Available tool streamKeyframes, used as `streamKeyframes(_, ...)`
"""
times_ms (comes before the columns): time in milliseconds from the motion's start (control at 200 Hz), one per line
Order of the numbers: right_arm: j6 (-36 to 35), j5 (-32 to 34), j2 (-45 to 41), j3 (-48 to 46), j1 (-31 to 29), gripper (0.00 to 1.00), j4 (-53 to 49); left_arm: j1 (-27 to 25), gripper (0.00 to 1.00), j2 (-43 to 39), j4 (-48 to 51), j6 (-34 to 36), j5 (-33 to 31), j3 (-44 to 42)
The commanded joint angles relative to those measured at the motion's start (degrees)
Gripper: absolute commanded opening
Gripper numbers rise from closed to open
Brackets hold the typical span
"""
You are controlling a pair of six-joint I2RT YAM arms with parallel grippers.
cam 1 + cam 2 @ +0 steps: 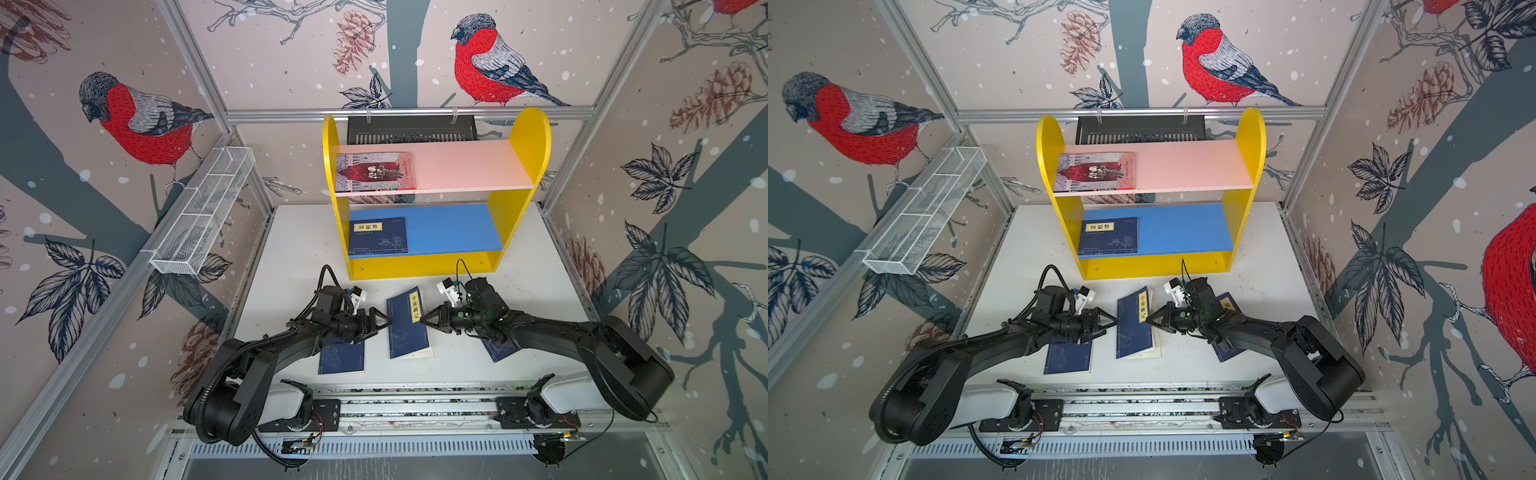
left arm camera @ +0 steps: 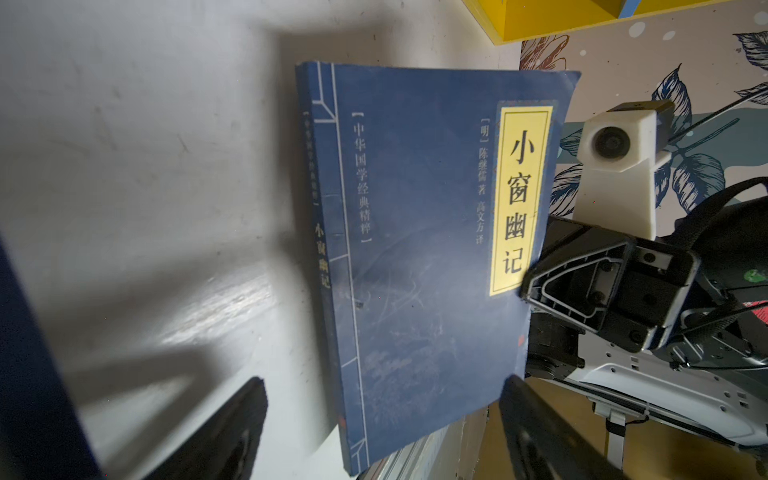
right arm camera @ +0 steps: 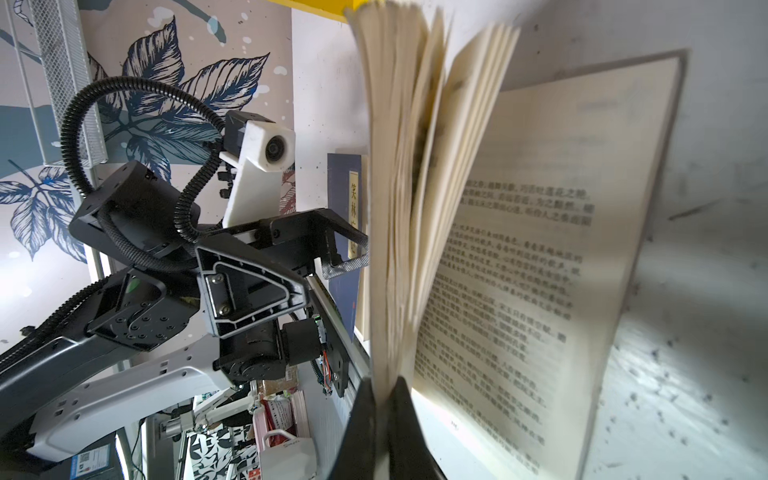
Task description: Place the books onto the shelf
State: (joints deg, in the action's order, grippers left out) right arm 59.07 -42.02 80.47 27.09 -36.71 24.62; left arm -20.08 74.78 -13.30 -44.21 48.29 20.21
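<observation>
While the left gripper [image 1: 386, 322] stood wide open, the right gripper [image 1: 422, 320] pinched the fanned cream pages of the thin navy paperback [image 1: 406, 336].

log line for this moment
left hand: open by middle book's spine | right hand: shut on middle book, pages fanned | shelf: red book top, navy book below | table: left book, right book lying

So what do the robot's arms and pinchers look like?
Both arms are mostly black, with a white section near each base. The left arm carries a ribbed black cable hose. The right arm trails a thin black wire. Each wrist wears a white camera block. The left gripper and right gripper have black, triangular, cut-out fingers.
</observation>
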Motion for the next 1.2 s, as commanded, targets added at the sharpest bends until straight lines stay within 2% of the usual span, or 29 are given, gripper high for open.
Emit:
streamKeyframes(0,1.6,-3.0,-0.9,0.4,0.0,0.0,4.4,0.0,0.87,0.1,-4.1,-1.9,2.4,-0.2)
streamKeyframes(255,4.1,-5.7,-3.7,0.9,-0.1,0.0,7.9,-0.1,0.83,0.5,-12.6,-8.9,8.1,-1.1)
streamKeyframes(625,3.8,-5.1,-3.0,0.7,-1.1,0.0,7.9,-0.1,0.64,-2.5,-19.6,-16.2,11.6,-0.9)
streamKeyframes(761,3.5,-5.0,-1.9,0.6,-1.3,0.01,8.1,-0.1,0.48,-4.1,-19.1,-17.0,11.3,-1.3)
streamKeyframes(876,2.5,-4.3,-1.0,1.1,-1.3,0.01,6.6,-0.1,0.3,-5.0,-17.9,-16.3,10.5,-1.2)
streamKeyframes(916,1.8,-3.6,-0.6,1.5,-1.3,0.06,5.3,0.0,0.22,-5.2,-16.9,-15.8,10.1,-0.9)
streamKeyframes(996,-0.6,-0.8,-0.1,2.9,-1.2,0.31,-0.2,0.4,0.11,-5.6,-14.7,-14.7,9.5,-0.1)
streamKeyframes(1051,-2.0,2.3,-0.5,3.7,-1.1,0.43,-4.0,0.8,0.06,-6.1,-13.6,-14.2,9.3,0.1)
streamKeyframes(1196,-2.3,5.3,-2.2,3.4,0.3,0.52,-6.8,2.6,0.03,-8.6,-10.9,-12.7,7.5,-0.2)
